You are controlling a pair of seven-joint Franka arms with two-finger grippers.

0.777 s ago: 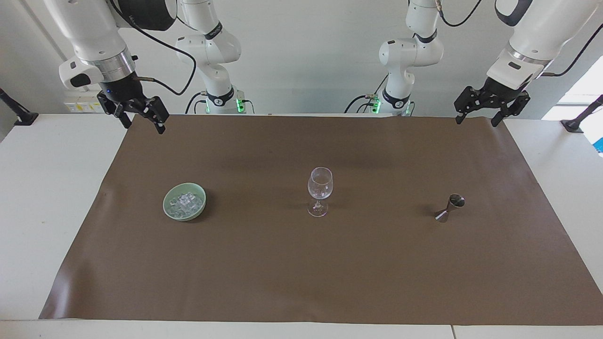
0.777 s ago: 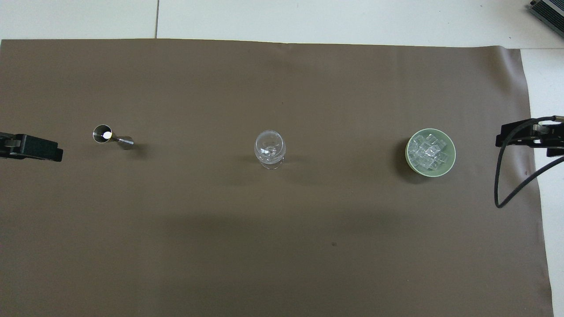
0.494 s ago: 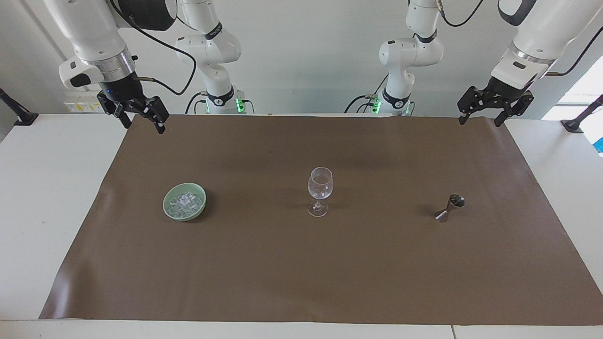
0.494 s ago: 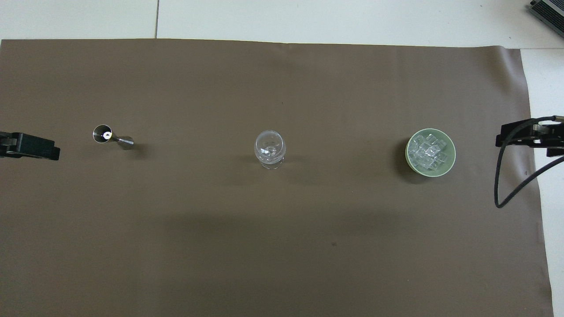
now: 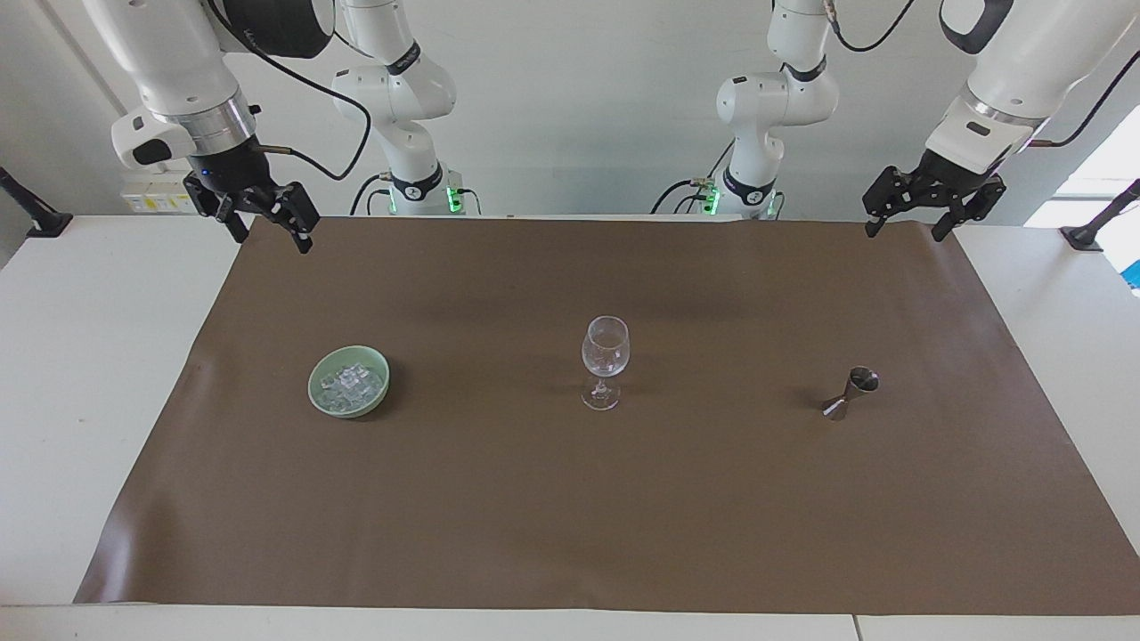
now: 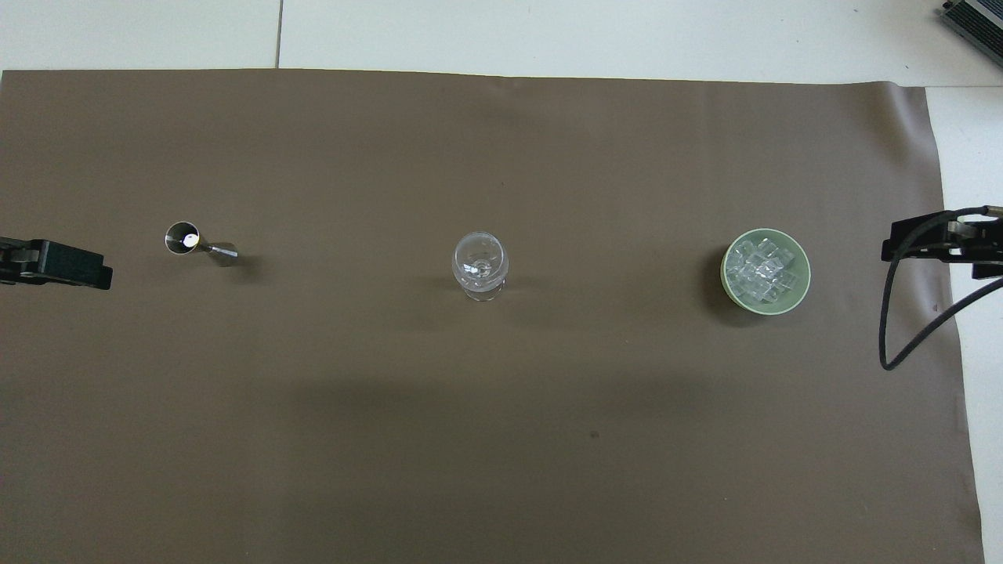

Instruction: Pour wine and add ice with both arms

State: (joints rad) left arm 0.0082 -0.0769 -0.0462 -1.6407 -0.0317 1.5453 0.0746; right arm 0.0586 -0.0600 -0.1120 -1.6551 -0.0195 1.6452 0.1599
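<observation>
In the facing view, a brown mat (image 5: 606,499) covers most of the white desk (image 5: 80,356). The ice (image 5: 351,385) is a heap of small clear, glassy cubes lying in a pale green bowl (image 5: 319,393), which stands on the mat toward the right arm's end of the desk, well in from the mat's edges. The cubes lie at jumbled angles, so the heap has no clear long axis and points no particular way. A clear stemmed glass (image 5: 605,360) stands upright near the middle of the mat, well apart from the bowl. A small metal measuring cup (image 5: 850,393), shaped like an hourglass, is toward the left arm's end; it stands upright, its open mouth facing up. The right hand (image 5: 265,228) hangs high over the right arm's end of the mat, about midway along it, fingers spread and holding nothing. The left hand (image 5: 905,221) hangs high over the mat's other end, about midway along it, fingers likewise spread and empty.

In the overhead view, the ice (image 6: 760,271) fills much of the bowl (image 6: 804,276), with the glass (image 6: 479,264) and the measuring cup (image 6: 194,244) in a row with it across the mat (image 6: 501,439). Only parts of the left hand (image 6: 59,263) and the right hand (image 6: 936,239) show at the picture's sides.
</observation>
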